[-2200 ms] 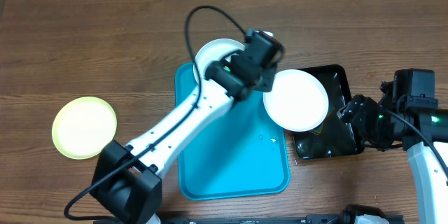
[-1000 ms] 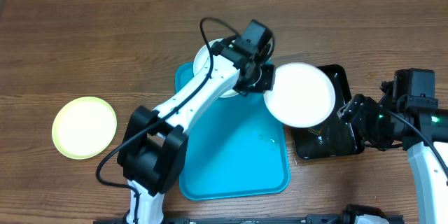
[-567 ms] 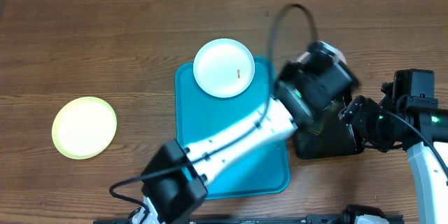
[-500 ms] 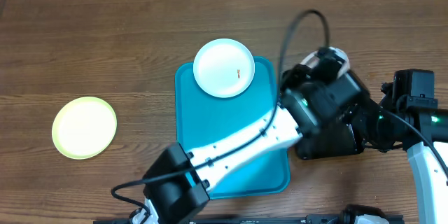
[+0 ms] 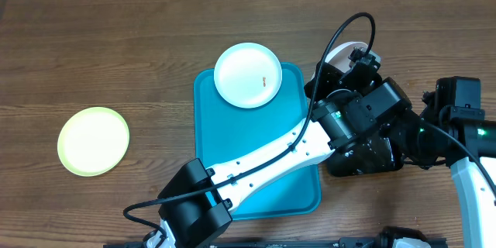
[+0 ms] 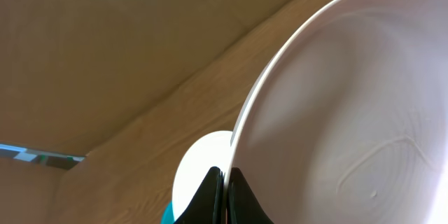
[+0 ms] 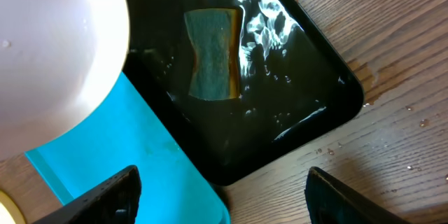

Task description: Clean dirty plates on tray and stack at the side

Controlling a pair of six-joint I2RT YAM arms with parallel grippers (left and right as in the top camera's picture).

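My left gripper [image 6: 226, 194] is shut on the rim of a white plate [image 6: 336, 112], which it holds tilted up on edge above the back of the black tray [image 5: 344, 49]. A second white plate [image 5: 248, 75] with an orange speck lies on the far end of the turquoise tray [image 5: 256, 178]. A pale yellow-green plate [image 5: 93, 140] rests on the table at the far left. My right gripper [image 7: 224, 199] hovers open and empty over the black tray's near corner, with the held plate [image 7: 49, 49] at the upper left of its view.
A glossy black tray [image 7: 280, 91] with water and a green-yellow sponge [image 7: 212, 54] sits right of the turquoise tray [image 7: 133, 168]. The left arm [image 5: 294, 143] crosses the turquoise tray diagonally. The right arm [image 5: 457, 128] stands at the right edge. Water drops dot the wood.
The left arm has swung the white plate from beside the tray's far right corner over to the black tray and tipped it up on edge. The right arm has not moved.
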